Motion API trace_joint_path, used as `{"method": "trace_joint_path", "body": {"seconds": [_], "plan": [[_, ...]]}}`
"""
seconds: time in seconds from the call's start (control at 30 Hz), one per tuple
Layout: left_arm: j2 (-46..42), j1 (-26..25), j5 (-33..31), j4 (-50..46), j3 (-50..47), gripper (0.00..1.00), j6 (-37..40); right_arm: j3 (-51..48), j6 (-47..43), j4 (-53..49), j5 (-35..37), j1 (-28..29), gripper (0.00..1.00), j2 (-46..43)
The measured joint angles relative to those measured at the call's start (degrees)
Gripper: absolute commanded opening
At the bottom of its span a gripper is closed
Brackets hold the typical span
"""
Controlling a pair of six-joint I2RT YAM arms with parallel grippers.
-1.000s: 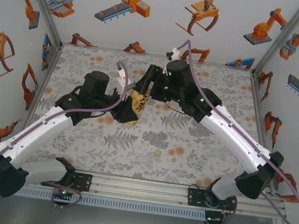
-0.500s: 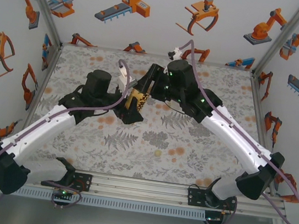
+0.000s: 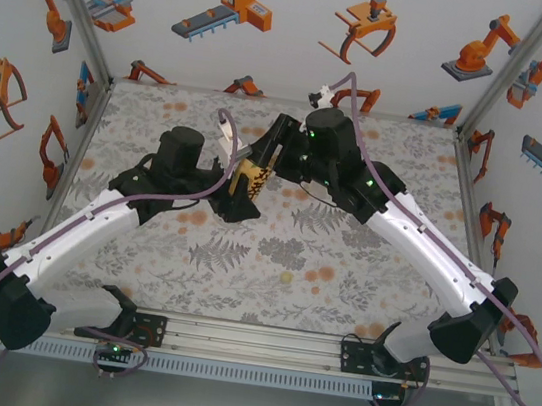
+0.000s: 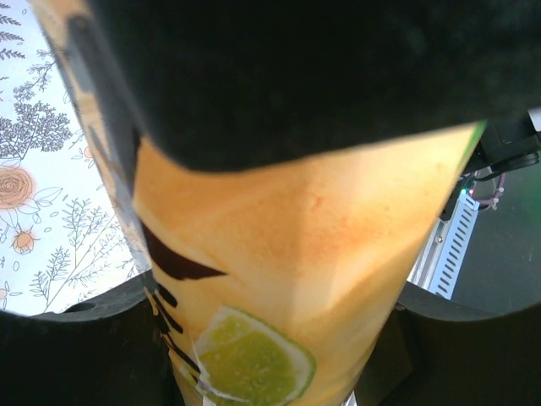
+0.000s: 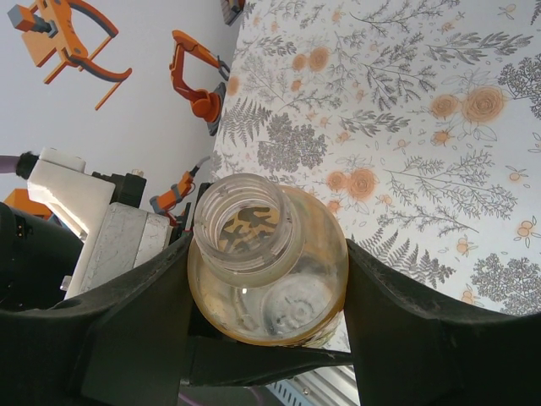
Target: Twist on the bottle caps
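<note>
Right wrist view looks straight down into the juice bottle (image 5: 269, 254). Its threaded neck is open with no cap on it, and the clear mouth shows yellow-orange walls below. The right tool (image 5: 270, 292) is clenched on the bottle, one dark finger pressed to each side of its shoulder, with the floral counter (image 3: 373, 268) under it.

The left wrist view gives what that one hides: the bottle's orange side very close, printed with a lime slice and dark lettering. A black finger crosses above it and more black parts sit low at both sides. From this I cannot tell whether the left tool (image 3: 234, 198) is gripping the bottle or only set against it.

The top external view alone shows the arms. Both reach from their bases at the near edge diagonally inward and meet over the counter, a little left of centre and toward the back. The right arm's wrist sits over the bottle's upper part, and the left arm's wrist comes in low from the left at its lower part. A pale yellow cap (image 3: 286, 277) lies on the counter, nearer the front and well apart from the bottle.
</note>
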Motion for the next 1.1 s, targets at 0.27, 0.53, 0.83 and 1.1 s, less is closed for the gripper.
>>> {"method": "trace_joint_path", "body": {"seconds": [0.27,0.53,0.83,1.1], "plan": [[-0.4,-1.2,-1.5,-0.1,0.0,0.51,1.6,-1.8,0.2,-1.9,-2.3,-2.2,0.59,-2.8],[-0.6,1.0,-7.8,-3.8,-0.2,0.44,1.2,-7.5,-1.5,-7.7,-1.5,-8.6,0.61,-11.5],[-0.6,3.2,-10.1,-3.8,-0.7,0.41,-1.1,-10.8,-4.4,-11.7,-1.5,-9.7,0.58,-14.1],[-2.7,3.5,-9.6,-1.4,-3.9,0.31,-3.2,-24.9,-5.4,-15.0,2.1,-3.0,0.54,-14.4]]}}
